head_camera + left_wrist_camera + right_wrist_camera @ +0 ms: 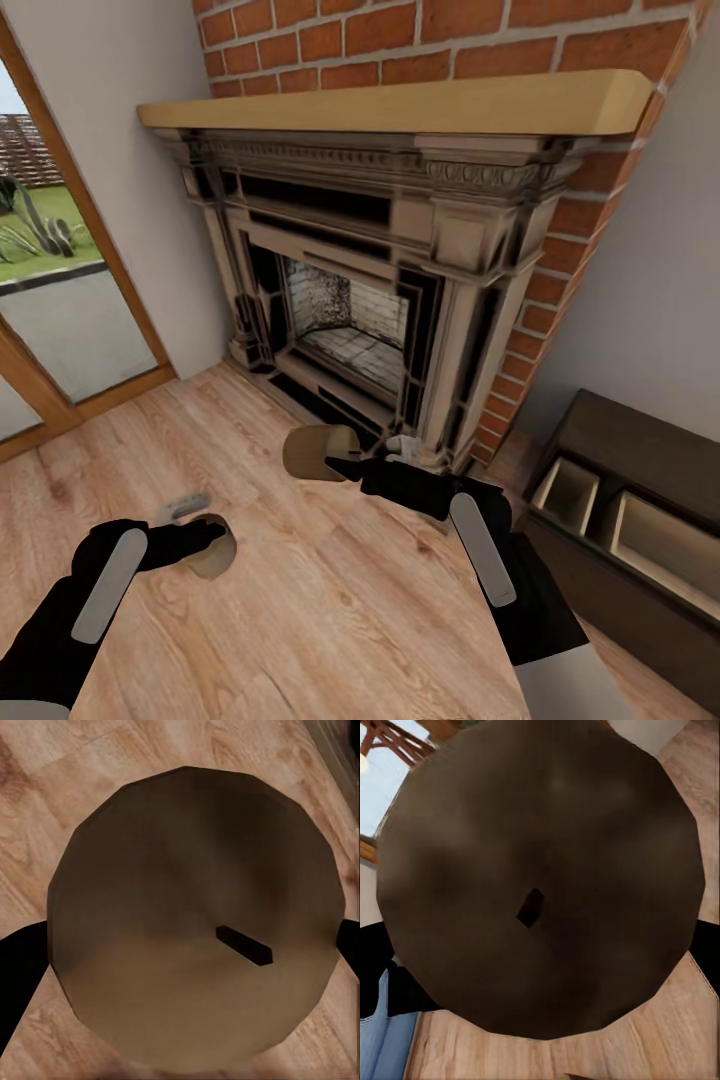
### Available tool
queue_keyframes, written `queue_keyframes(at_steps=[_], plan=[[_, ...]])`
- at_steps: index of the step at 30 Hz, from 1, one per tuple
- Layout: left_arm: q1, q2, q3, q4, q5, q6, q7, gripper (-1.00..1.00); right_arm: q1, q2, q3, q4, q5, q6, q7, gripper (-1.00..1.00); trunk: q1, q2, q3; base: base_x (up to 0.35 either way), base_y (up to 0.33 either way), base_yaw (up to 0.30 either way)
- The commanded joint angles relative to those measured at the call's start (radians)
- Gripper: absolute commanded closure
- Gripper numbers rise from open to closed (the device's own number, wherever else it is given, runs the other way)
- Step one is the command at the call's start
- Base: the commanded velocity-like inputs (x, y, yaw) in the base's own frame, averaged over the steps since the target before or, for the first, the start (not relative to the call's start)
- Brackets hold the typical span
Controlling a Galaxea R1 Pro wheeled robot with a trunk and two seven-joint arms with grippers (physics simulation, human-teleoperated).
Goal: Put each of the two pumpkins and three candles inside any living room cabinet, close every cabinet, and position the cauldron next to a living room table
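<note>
Gripping a stubby tan wax candle point(318, 452) between its fingers, the right gripper point(345, 466) hangs over the wood floor point(330, 600) w/ the ornate grey fireplace point(370, 300) ahead. The left gripper point(205, 540) clamps a second tan candle point(215, 550) (dark wick point(244, 945) facing its cam). Beside the right arm, the dark-brown cabinet point(640, 470) has drawers open.

Pretty ornate grey fireplace point(370, 300) sitting in a red brick chimney breast point(480, 40), with a plain light wood mantel shelf point(400, 105) across the top. The firebox inside looks like pale, sooty brick. Floor is light wood planks point(300, 600). Over on the left there's a big wood-framed glass door point(60, 330) with grass, some spiky plants and pavement outside.
</note>
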Motion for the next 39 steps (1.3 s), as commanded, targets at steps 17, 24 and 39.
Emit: queue_keyframes(at_steps=[17,24,39], plan=[[-0.001,-0.001,-0.001,0.000,0.011,0.003,0.011,1.00,-0.001,0.001,-0.001,0.007,-0.007,0.006,0.003,1.00,-0.065,0.119,0.053,0.000,0.000,-0.281],[-0.001,-0.001,-0.001,0.002,0.011,0.001,0.011,1.00,-0.001,0.000,-0.001,0.007,-0.006,0.006,0.003,1.00,-0.092,0.168,0.075,0.000,0.000,-0.281],[-0.001,-0.007,-0.001,0.002,0.011,0.001,0.011,1.00,-0.001,0.000,-0.024,0.008,-0.007,0.006,0.003,1.00,-0.150,0.273,0.122,0.000,0.000,-0.281]])
